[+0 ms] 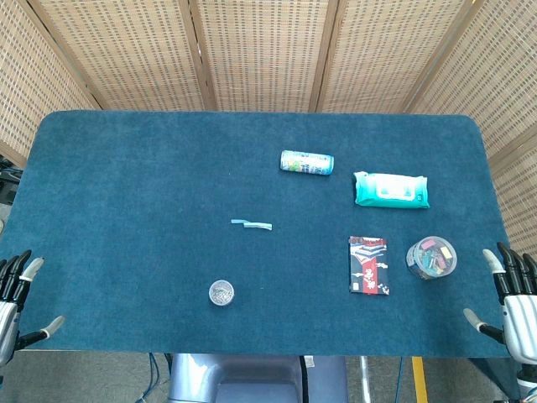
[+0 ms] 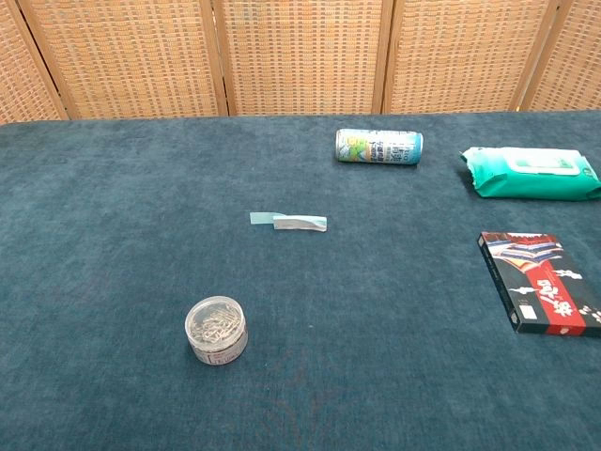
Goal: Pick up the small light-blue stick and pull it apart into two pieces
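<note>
Out in the middle of the table, well ahead of my left hand (image 1: 15, 290) and right hand (image 1: 512, 294), both spread and holding nothing, the stick (image 1: 252, 224) lies untouched, so first I've gotta reach in and pinch it.

A small light-blue stick (image 2: 288, 222) lies flat near the middle of the blue counter (image 2: 113, 244). At 7 o'clock from it sits a little round clear tub (image 2: 217, 330) of paper clips. At 1 o'clock a can (image 2: 378, 147) lies on its side. At 2 o'clock is a green pack of wipes (image 2: 529, 173). At 4 o'clock lies a flat red and black box (image 2: 542, 282).
</note>
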